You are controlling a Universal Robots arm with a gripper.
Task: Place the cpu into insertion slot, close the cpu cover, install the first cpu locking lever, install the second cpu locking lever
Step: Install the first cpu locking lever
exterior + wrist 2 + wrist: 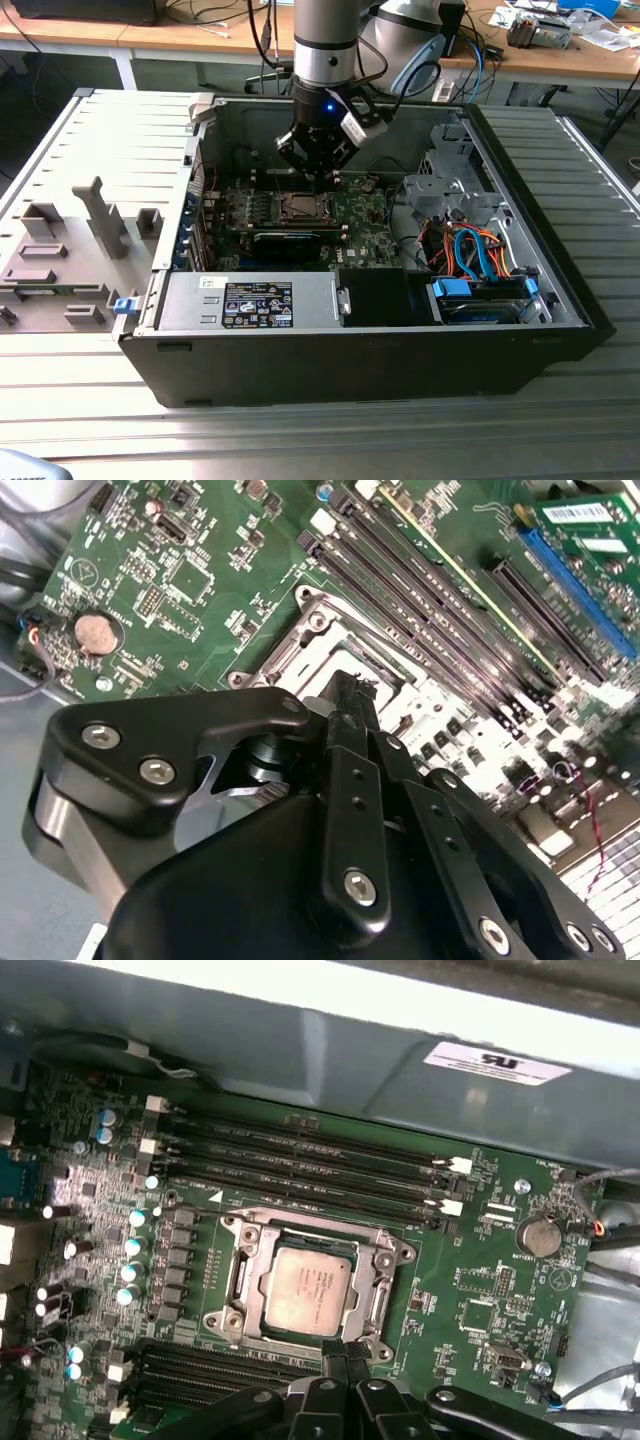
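Note:
The cpu (305, 1288), a silvery-grey square chip, lies flat in the insertion slot (300, 208) on the green motherboard. The metal cpu cover (300, 1228) lies down around the chip as a frame. Thin locking levers (384, 1295) run along the frame's sides; I cannot tell whether they are latched. In the first wrist view my gripper (343, 1352) hovers at one edge of the socket, its black fingers pressed together with nothing between them. The second wrist view has the gripper (348, 685) tip at the socket frame (330, 630). In the exterior view the gripper (318, 180) hangs just above the slot.
Black memory slots (300, 1155) run beside the socket, with a coin battery (540, 1235) nearby. The chassis wall (350, 1050) rises close behind. A drive bay with orange and blue cables (470, 250) and a power supply (260, 300) stand inside the case (350, 370).

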